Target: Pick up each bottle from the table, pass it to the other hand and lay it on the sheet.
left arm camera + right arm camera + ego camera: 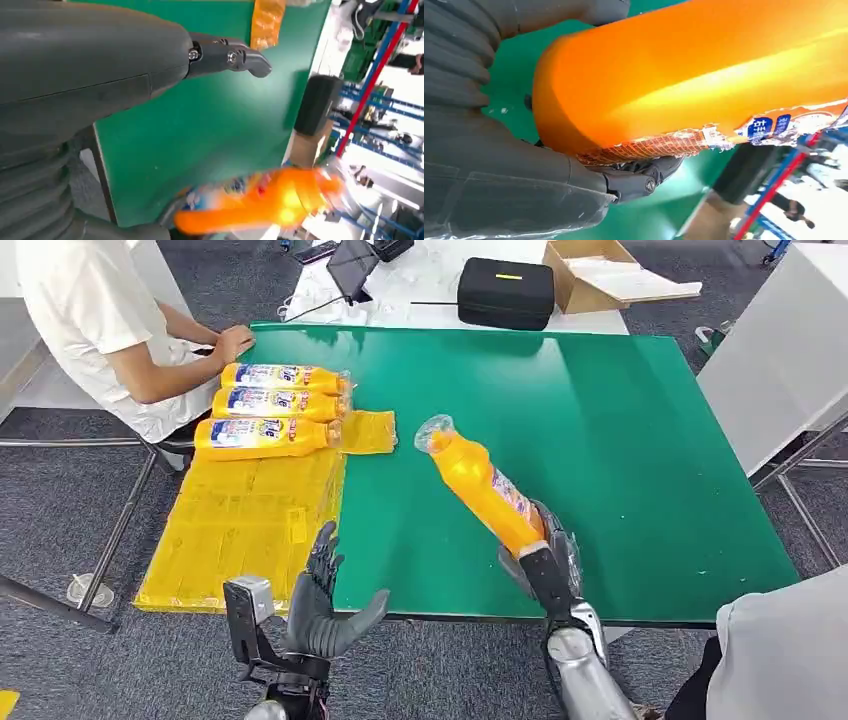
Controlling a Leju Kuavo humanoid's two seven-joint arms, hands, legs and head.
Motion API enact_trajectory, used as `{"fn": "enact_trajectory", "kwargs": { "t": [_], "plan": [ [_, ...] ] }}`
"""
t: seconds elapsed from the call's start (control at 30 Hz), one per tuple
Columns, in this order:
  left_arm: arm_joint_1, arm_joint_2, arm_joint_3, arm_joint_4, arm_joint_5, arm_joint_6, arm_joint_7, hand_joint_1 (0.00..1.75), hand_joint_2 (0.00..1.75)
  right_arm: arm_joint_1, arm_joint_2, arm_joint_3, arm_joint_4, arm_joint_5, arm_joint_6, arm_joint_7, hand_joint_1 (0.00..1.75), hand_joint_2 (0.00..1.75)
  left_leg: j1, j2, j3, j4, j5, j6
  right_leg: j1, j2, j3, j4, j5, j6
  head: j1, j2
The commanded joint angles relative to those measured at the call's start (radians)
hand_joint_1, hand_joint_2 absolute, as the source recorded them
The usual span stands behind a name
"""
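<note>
Grey carpet surrounds a green table (620, 440), and beyond its far edge stands a white table carrying a black case (506, 292) and an open cardboard box (590, 275).

At the near edge, the right hand (540, 565) is raised above the green top with its wrist low and fingers wrapped around the base of an orange bottle (480, 480). That bottle is held off the surface, tilted so its clear-wrapped cap end points away from the robot and toward the left. In the right wrist view the bottle's (704, 75) rounded base sits against the palm, with dark fingertips (644, 180) curling under its torn label.

The left hand (325, 605) holds nothing; it is lifted at the near edge of the table, palm turned toward the right hand, fingers spread upward and thumb stuck out to the side. It is well apart from the held bottle.

A yellow sheet (240, 530) covers the left end of the table. Three more orange bottles lie on its far part, side by side and touching: the farthest bottle (285, 377), the middle bottle (278, 402) and the nearest bottle (265, 436), all with caps pointing right.

A person (110, 320) in a white shirt sits at the far left corner, one hand (233, 341) resting on the table just beside the farthest bottle.
</note>
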Motion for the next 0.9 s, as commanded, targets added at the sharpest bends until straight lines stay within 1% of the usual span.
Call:
{"fn": "enact_trajectory", "kwargs": {
  "t": [0.03,0.1,0.13,0.2,0.23,0.27,0.3,0.33,0.37,0.47,0.5,0.53,0.67,0.7,0.73,0.77,0.8,0.9],
  "plan": [
    [-0.009,0.042,0.010,0.014,-0.008,0.010,0.012,0.00,1.75,0.036,0.020,0.061,-0.139,-0.002,0.011,0.006,1.75,1.75,0.000,0.002,0.005,0.001,-0.002,0.000,0.000,0.002,0.004,0.001,-0.002,-0.002,0.000,0.000],
    [-0.009,0.042,0.010,0.014,-0.008,0.010,0.012,0.00,1.75,0.036,0.020,0.061,-0.139,-0.002,0.011,0.006,1.75,1.75,0.000,0.001,0.002,0.000,0.000,0.000,0.000,0.001,0.001,0.000,0.000,-0.001,0.000,0.000],
    [-0.010,0.041,0.010,0.014,-0.009,0.011,0.013,0.00,1.75,0.036,0.017,0.060,-0.137,-0.002,0.011,0.006,1.75,1.75,0.000,0.002,0.005,0.000,-0.002,0.000,0.001,0.002,0.004,0.000,-0.001,-0.002,0.000,0.000],
    [-0.010,0.041,0.010,0.014,-0.009,0.011,0.013,0.00,1.75,0.036,0.017,0.060,-0.137,-0.002,0.011,0.006,1.75,1.75,0.000,0.001,0.003,0.000,-0.001,0.000,0.000,0.001,0.002,0.000,-0.001,-0.001,0.000,0.000],
    [-0.010,0.041,0.010,0.014,-0.009,0.011,0.013,0.00,1.75,0.036,0.017,0.060,-0.137,-0.002,0.011,0.006,1.75,1.75,0.000,0.002,0.005,0.000,-0.002,0.000,0.000,0.003,0.004,0.000,-0.002,-0.002,0.000,0.000],
    [-0.010,0.041,0.010,0.014,-0.009,0.011,0.013,0.00,1.75,0.036,0.017,0.060,-0.137,-0.002,0.011,0.006,1.75,1.75,0.000,0.001,0.003,0.000,-0.001,0.000,0.000,0.002,0.003,0.000,-0.001,-0.001,0.000,0.000],
    [-0.010,0.041,0.010,0.014,-0.009,0.011,0.013,0.00,1.75,0.036,0.017,0.060,-0.137,-0.002,0.011,0.006,1.75,1.75,0.000,0.002,0.006,0.000,-0.003,0.000,0.001,0.003,0.005,0.000,-0.002,-0.002,0.000,0.000],
    [-0.011,0.041,0.009,0.015,-0.011,0.012,0.015,0.00,1.75,0.032,0.018,0.065,-0.132,-0.003,0.014,0.007,1.75,1.75,0.000,0.002,0.005,0.000,-0.002,0.000,0.000,0.002,0.005,0.000,-0.002,-0.002,0.000,0.000],
    [-0.015,0.039,0.008,0.021,-0.011,0.013,0.021,0.00,1.75,0.028,0.023,0.089,-0.128,-0.004,0.025,0.004,1.75,1.75,0.000,0.002,0.007,0.000,-0.003,0.000,0.001,0.002,0.006,0.000,-0.002,-0.002,0.000,0.000],
    [-0.030,0.033,-0.002,0.044,-0.016,0.000,0.037,0.00,1.75,0.012,0.038,0.168,-0.102,0.010,0.044,0.002,1.75,1.75,0.000,0.002,0.003,0.000,-0.001,0.000,0.000,0.003,0.002,0.000,0.000,-0.001,0.000,0.000],
    [-0.036,0.029,-0.002,0.054,-0.017,-0.005,0.039,0.00,1.75,0.001,0.048,0.202,-0.084,0.021,0.042,0.007,1.75,1.75,0.000,0.003,0.005,0.000,-0.002,0.000,0.001,0.004,0.004,0.000,-0.001,-0.002,0.000,0.000],
    [-0.040,0.025,-0.002,0.059,-0.018,-0.007,0.040,0.00,1.75,-0.004,0.059,0.220,-0.074,0.020,0.046,0.007,1.75,1.75,0.000,0.003,0.003,0.000,-0.001,0.000,0.001,0.003,0.002,0.000,0.000,-0.001,0.000,0.000],
    [-0.070,0.002,0.008,0.085,-0.023,-0.023,0.040,0.00,1.75,-0.037,0.075,0.337,-0.005,0.027,0.065,0.009,1.75,1.75,0.001,0.007,0.008,0.001,-0.003,-0.001,0.002,0.008,0.005,0.001,-0.001,-0.003,0.000,0.000],
    [-0.096,-0.008,0.005,0.105,-0.019,-0.030,0.044,0.00,1.75,-0.057,0.078,0.368,0.024,0.027,0.057,0.000,1.75,1.75,0.001,0.004,0.004,0.000,-0.001,0.000,0.001,0.004,0.002,0.000,0.000,-0.002,0.000,0.000],
    [-0.127,-0.018,0.001,0.129,-0.010,-0.041,0.052,0.00,1.75,-0.077,0.081,0.389,0.056,0.018,0.059,-0.010,1.75,1.75,0.001,0.004,0.007,0.000,-0.002,-0.001,0.001,0.005,0.005,0.000,-0.001,-0.002,0.000,0.000],
    [-0.140,-0.023,-0.003,0.142,-0.008,-0.045,0.053,0.00,1.75,-0.084,0.081,0.398,0.068,0.012,0.060,-0.020,1.75,1.75,0.001,0.003,0.003,0.000,0.000,0.000,0.001,0.003,0.001,0.000,0.000,-0.001,0.000,0.000],
    [-0.158,-0.032,-0.009,0.161,0.000,-0.052,0.055,0.00,1.75,-0.090,0.076,0.417,0.078,0.005,0.062,-0.040,1.75,1.75,0.001,0.003,0.005,0.000,-0.001,0.000,0.002,0.003,0.003,0.000,0.000,-0.002,0.000,0.000],
    [-0.173,-0.041,-0.010,0.186,0.020,-0.051,0.053,0.00,1.75,-0.087,0.066,0.433,0.070,-0.015,0.068,-0.061,1.75,1.75,0.001,0.002,0.006,0.000,-0.001,0.000,0.001,0.002,0.005,-0.001,-0.001,-0.002,0.000,0.000]
  ]
}}
